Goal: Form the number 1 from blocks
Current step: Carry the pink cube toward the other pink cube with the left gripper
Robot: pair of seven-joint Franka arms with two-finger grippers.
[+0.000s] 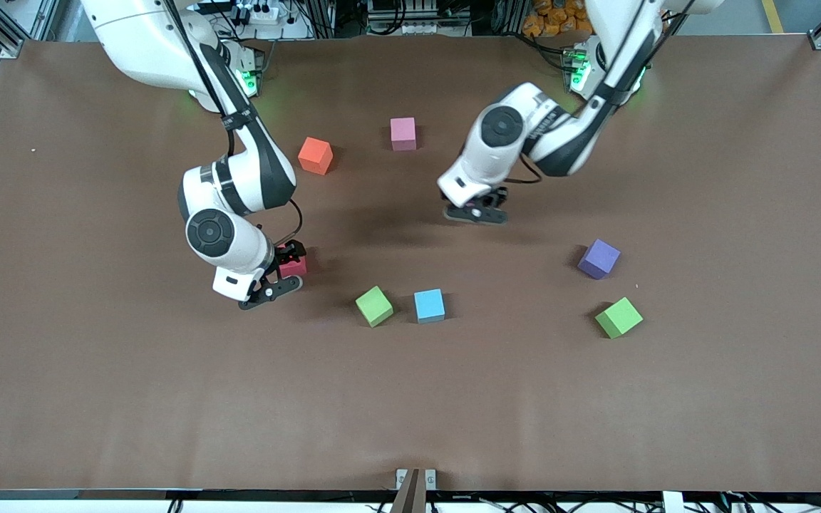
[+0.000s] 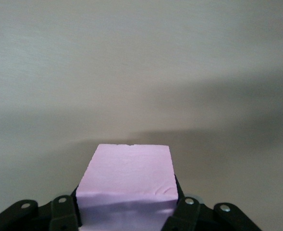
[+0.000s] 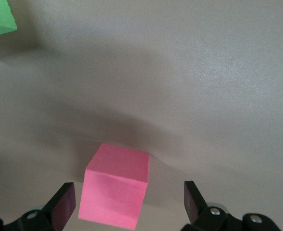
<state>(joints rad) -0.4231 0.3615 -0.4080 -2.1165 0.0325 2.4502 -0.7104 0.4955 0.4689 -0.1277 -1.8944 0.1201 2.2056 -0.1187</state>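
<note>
Blocks scattered on brown table (image 1: pixel 97 399), eight counted: one orange (image 1: pixel 316 155), one pale pink block (image 1: pixel 403 133) nearest the bases, two green (image 1: pixel 374 306) (image 1: pixel 618 317), one light blue (image 1: pixel 429 305), one purple (image 1: pixel 599 258), one red-pink block (image 3: pixel 115 188), one lilac-pink block (image 2: pixel 127 185). Left gripper (image 2: pixel 127 211) clenched on lilac-pink block over mid-table, hidden under the wrist in front view. Right gripper (image 3: pixel 129 202) spread wide around red-pink block (image 1: pixel 292 263), fingers (image 3: pixel 64 202) apart from its sides. First green and light blue side by side, just apart. Broad bare tabletop toward front camera and both ends. No legible writing on any cube.
</note>
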